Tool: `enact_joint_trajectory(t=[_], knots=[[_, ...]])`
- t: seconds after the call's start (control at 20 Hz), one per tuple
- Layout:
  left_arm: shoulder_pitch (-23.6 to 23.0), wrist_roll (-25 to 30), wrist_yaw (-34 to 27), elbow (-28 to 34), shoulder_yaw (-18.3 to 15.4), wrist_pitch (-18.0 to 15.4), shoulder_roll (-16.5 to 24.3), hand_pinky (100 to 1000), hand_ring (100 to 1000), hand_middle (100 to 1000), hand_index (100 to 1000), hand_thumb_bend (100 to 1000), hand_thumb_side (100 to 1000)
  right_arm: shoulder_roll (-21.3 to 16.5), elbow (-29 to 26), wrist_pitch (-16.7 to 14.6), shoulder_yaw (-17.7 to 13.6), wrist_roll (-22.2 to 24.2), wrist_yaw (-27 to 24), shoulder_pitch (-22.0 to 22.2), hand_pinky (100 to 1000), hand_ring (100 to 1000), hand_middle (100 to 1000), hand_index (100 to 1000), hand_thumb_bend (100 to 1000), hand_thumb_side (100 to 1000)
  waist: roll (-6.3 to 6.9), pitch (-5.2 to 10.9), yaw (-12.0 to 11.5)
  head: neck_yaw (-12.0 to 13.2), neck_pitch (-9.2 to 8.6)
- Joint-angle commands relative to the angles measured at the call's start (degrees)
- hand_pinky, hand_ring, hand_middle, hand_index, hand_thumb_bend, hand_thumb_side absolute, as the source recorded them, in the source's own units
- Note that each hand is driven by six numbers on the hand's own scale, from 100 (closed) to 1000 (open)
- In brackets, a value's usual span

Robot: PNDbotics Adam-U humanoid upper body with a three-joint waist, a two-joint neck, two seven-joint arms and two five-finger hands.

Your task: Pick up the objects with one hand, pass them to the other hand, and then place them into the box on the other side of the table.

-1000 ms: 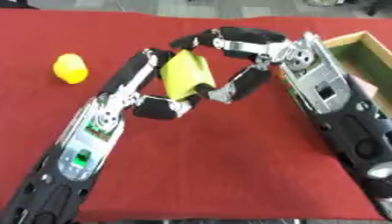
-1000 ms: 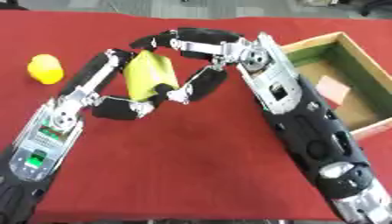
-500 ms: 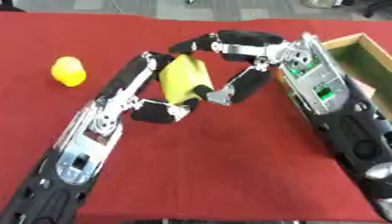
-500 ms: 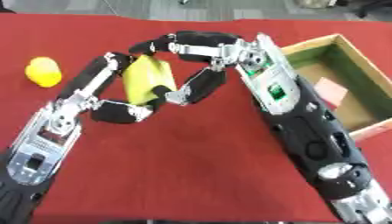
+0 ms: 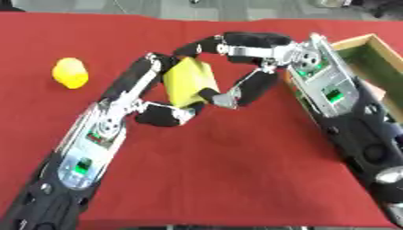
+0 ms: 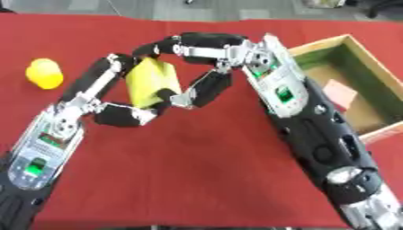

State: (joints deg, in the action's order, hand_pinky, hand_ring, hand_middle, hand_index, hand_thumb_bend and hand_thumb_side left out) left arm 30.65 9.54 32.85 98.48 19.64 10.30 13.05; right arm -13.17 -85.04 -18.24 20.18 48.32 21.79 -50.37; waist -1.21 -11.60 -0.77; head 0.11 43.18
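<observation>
Mid-counter, above the red cloth (image 5: 236, 170), both robot hands meet on a yellow block (image 5: 189, 81). Left robot hand (image 5: 150, 96) has fingers and thumb curled round it from the left; right robot hand (image 5: 244, 67) has fingers arched over its top and thumb under it, pinching it too. Yellow rounded object (image 5: 69, 72) sits well apart at far left. Wooden box (image 6: 370, 90) at right, a pink item (image 6: 340, 92) inside.

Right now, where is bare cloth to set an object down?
Bare cloth lies between the two forearms, and left behind the yellow object. Crowded at centre: left hand and right hand both clasp the yellow block.
</observation>
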Motion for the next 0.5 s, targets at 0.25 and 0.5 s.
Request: enact_joint_trajectory(t=[0.25, 0.5], knots=[[2.21, -1.89, -0.43, 5.86, -1.07, -0.8, -0.67, 634, 511, 458, 545, 100, 199, -0.64, 1.43, -0.34, 1.68, 1.65, 2.41, 0.75, 1000, 1000, 812, 1000, 129, 368, 0.03, 0.82, -0.06, 0.18, -1.05], [1.77, -2.3, -0.46, 6.32, -1.1, -0.96, -0.19, 634, 511, 457, 547, 100, 195, -0.91, 1.11, -0.52, 1.54, 0.85, 2.88, 1.11, 1000, 1000, 847, 1000, 162, 354, -0.03, 0.9, 0.1, 0.25, -0.57]])
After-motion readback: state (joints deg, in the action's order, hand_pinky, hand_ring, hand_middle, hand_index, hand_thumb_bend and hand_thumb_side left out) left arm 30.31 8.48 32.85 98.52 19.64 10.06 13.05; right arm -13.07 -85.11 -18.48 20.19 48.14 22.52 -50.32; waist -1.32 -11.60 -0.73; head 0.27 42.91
